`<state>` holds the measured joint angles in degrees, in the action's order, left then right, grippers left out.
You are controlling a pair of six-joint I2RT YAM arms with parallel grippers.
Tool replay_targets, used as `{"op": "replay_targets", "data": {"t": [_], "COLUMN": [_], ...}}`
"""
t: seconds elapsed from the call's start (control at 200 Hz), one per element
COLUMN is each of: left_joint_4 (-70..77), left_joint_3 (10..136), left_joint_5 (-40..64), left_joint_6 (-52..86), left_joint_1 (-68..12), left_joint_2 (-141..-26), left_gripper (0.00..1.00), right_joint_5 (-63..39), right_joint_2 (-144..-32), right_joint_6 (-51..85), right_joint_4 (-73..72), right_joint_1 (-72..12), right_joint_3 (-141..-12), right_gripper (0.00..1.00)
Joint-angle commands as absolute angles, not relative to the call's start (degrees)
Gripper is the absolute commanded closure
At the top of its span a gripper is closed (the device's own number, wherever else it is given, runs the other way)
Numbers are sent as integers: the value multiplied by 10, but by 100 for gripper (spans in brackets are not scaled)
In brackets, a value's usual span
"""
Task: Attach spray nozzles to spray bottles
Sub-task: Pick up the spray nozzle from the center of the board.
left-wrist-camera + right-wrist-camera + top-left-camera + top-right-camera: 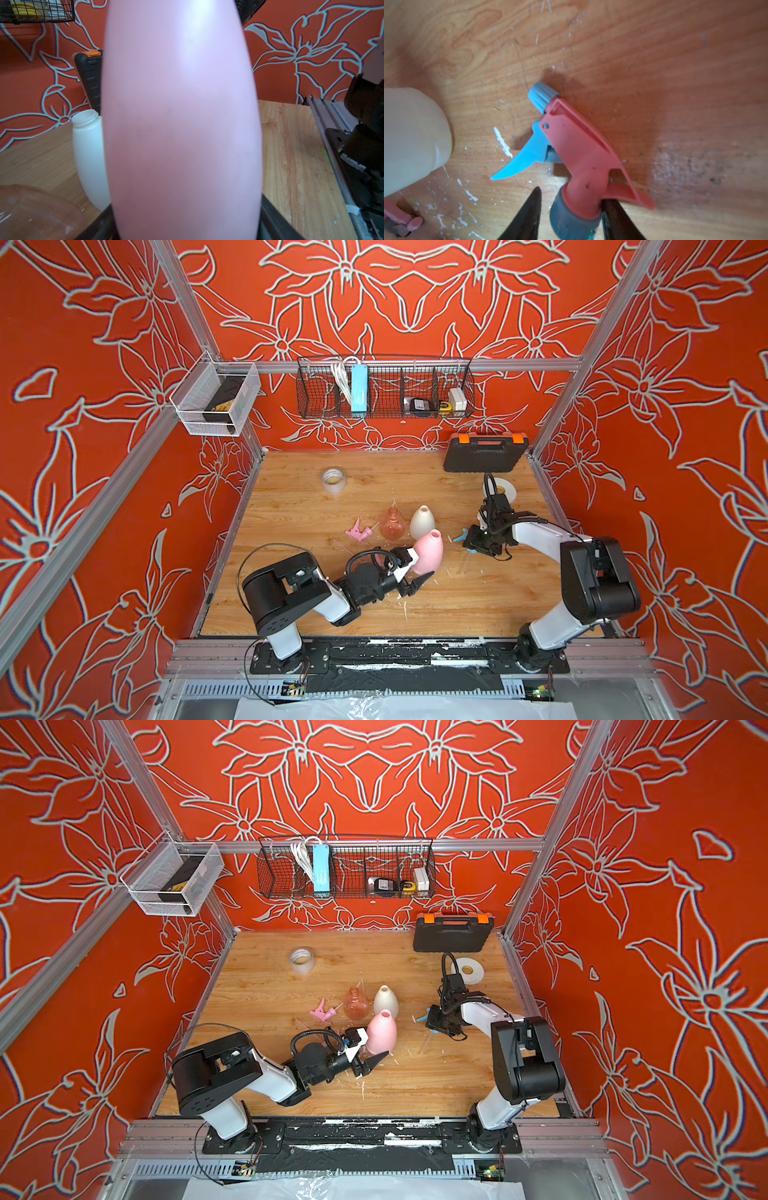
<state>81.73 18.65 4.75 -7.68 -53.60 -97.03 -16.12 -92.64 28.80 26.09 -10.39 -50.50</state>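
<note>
L jaws clamp pink bottle (428, 552) upright near table (478, 605) centre; R jaws narrow, straddling pink-and-blue nozzle (577, 149) collar near cream bottle (411, 141), grip unclear, so centre on collar & squeeze square before lifting.

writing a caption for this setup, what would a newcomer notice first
The red floral walls around the cell grab the eye first. At the centre, the left hand clamps the pink bottle low on its body, next to the standing cream bottle and orange bottle. Further right, the right hand straddles the collar of a pink-and-blue nozzle lying on the wooden table.
</note>
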Motion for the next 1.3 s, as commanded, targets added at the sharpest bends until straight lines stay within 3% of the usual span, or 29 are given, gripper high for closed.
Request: {"op": "replay_targets", "data": {"t": [0.0, 0.28, 0.626, 0.911, 1.296], "left_joint_4": [827, 826, 817, 825, 800], "left_joint_3": [194, 193, 194, 192, 215], "left_joint_5": [43, 37, 36, 46, 103], "left_joint_6": [-85, -91, -92, -96, -69], "left_joint_1": [-538, -538, -538, -538, -534], "left_joint_2": [-957, -956, -952, -956, -982], "left_gripper": [50, 50, 50, 49, 49], "right_joint_5": [-146, -145, -134, -12, 149], "right_joint_2": [-952, -959, -851, -651, -614], "right_joint_6": [290, 293, 301, 254, 152], "right_joint_4": [272, 267, 258, 249, 271], "right_joint_1": [-102, -104, -115, -172, -321], "right_joint_3": [-514, -516, -496, -532, -662], "right_gripper": [54, 66, 69, 70, 73]}}
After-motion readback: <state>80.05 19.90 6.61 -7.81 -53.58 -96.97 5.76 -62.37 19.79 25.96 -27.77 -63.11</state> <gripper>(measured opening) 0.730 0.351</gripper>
